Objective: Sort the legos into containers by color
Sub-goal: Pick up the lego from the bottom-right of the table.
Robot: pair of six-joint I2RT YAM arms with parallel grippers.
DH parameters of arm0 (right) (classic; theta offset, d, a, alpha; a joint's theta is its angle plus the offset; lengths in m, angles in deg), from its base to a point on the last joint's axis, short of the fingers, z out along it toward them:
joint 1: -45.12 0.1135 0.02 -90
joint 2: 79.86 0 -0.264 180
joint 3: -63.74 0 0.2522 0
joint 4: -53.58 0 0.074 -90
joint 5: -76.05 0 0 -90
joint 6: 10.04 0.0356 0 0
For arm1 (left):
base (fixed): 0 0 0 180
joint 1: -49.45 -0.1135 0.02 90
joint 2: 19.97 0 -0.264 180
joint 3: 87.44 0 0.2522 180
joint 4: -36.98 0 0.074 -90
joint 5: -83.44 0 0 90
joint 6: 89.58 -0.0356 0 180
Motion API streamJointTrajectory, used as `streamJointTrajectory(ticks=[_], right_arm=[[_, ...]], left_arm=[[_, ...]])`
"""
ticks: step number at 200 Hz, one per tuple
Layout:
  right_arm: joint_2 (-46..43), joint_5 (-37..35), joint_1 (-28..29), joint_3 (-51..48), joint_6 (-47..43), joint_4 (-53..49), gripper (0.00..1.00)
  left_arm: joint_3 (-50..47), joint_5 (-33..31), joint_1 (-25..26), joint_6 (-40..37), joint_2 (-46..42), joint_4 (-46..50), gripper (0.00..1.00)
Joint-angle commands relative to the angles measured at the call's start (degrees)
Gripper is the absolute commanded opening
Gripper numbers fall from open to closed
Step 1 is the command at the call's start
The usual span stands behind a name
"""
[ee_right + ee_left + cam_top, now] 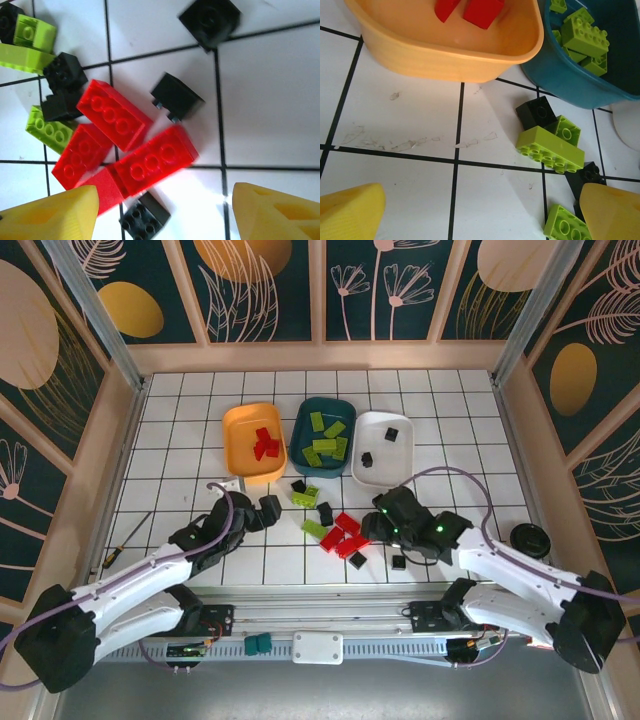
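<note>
While both arms (150,575) stretch low across the tabletop (180,430), the left tool (482,215) stands wide open — holding nothing. Right tool (167,215) likewise, above red legos (150,160).

Glossy plastic legos (116,116), smooth orange tub (445,55)

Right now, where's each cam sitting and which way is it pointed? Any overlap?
Top external: above and behind the arm bases, looking down on the table; both arms show, with left gripper and right gripper.
Left wrist: low over the table, facing the orange tub and teal tub; left fingertips at the bottom corners.
Right wrist: looking down on the red bricks; right fingertips at the bottom.
Shared: top and left wrist catch the orange tub; top and right wrist, the red bricks.
</note>
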State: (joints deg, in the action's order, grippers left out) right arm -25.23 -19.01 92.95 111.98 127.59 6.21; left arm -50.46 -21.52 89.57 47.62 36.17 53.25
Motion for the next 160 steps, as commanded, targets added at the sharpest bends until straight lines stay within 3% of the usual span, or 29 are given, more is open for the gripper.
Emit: streamJointTrajectory(ticks=[1, 101, 131, 160], right_arm=[[0.7, -0.1, 0.8, -0.6, 7.5, -9.9, 0.71], [11.2, 0.6, 3.2, -3.8, 8.3, -11.7, 0.69], [12.6, 1.6, 3.1, -4.5, 7.2, -8.7, 0.59], [13.6, 0.6, 2.7, -4.9, 6.0, -6.5, 0.4]], left_arm=[[0.4, 1.3, 0.2, -1.0, 1.9, -3.8, 0.99], [-2.9, 2.3, 0.2, 0.1, -0.8, -4.6, 0.99], [-3.0, 2.3, 0.2, 0.0, -0.7, -4.6, 0.99], [-2.9, 2.7, 0.2, -0.1, -0.5, -4.7, 0.99]])
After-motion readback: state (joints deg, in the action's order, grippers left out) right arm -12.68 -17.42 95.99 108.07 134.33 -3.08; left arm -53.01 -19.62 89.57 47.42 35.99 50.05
